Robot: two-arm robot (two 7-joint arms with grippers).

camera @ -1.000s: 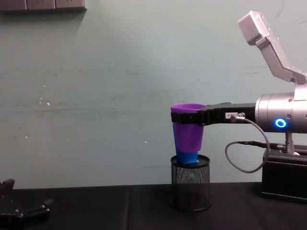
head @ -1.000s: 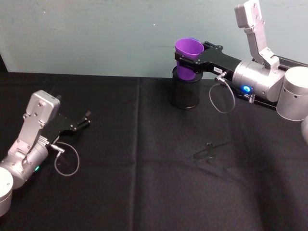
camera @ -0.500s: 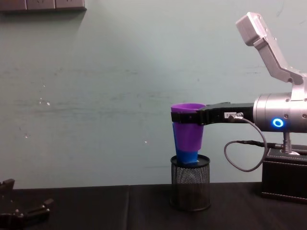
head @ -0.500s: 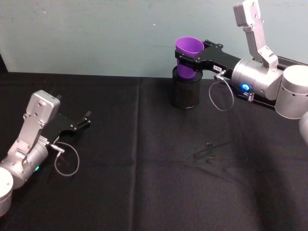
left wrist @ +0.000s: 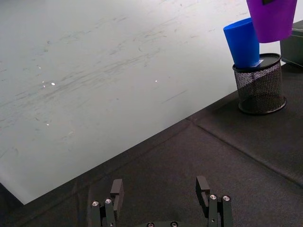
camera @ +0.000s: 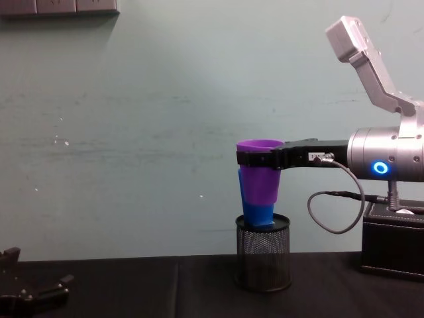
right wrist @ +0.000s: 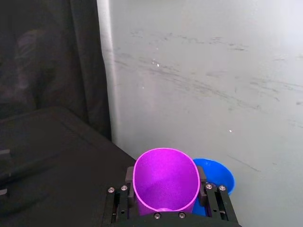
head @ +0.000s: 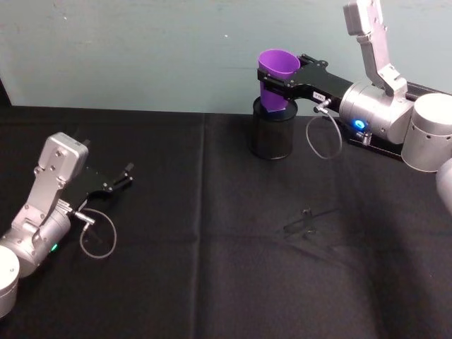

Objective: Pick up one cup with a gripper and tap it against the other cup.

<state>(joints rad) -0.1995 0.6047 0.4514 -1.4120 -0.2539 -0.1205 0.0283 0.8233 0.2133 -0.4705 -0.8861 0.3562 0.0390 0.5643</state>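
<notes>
My right gripper (head: pixel 281 83) is shut on the purple cup (head: pixel 277 73) just below its rim and holds it upright in the air over the black mesh pen holder (head: pixel 271 131). The blue cup (camera: pixel 258 213) stands on that upturned holder (camera: pixel 263 261), its upper part behind the purple cup (camera: pixel 259 173). In the right wrist view the blue cup's rim (right wrist: pixel 217 174) lies close beside the purple cup (right wrist: pixel 165 182); I cannot tell whether they touch. From the left wrist view the blue cup (left wrist: pixel 242 43) leans slightly beside the purple cup (left wrist: pixel 272 19). My left gripper (head: pixel 121 178) rests open at the table's left.
A black cloth (head: pixel 212 268) covers the table. A small dark clip-like object (head: pixel 306 222) lies right of the middle. A black box (camera: pixel 394 240) stands at the back right under my right arm. A pale wall rises right behind the pen holder.
My right gripper has moved the purple cup slightly, still above the pen holder. The left arm has not moved.
</notes>
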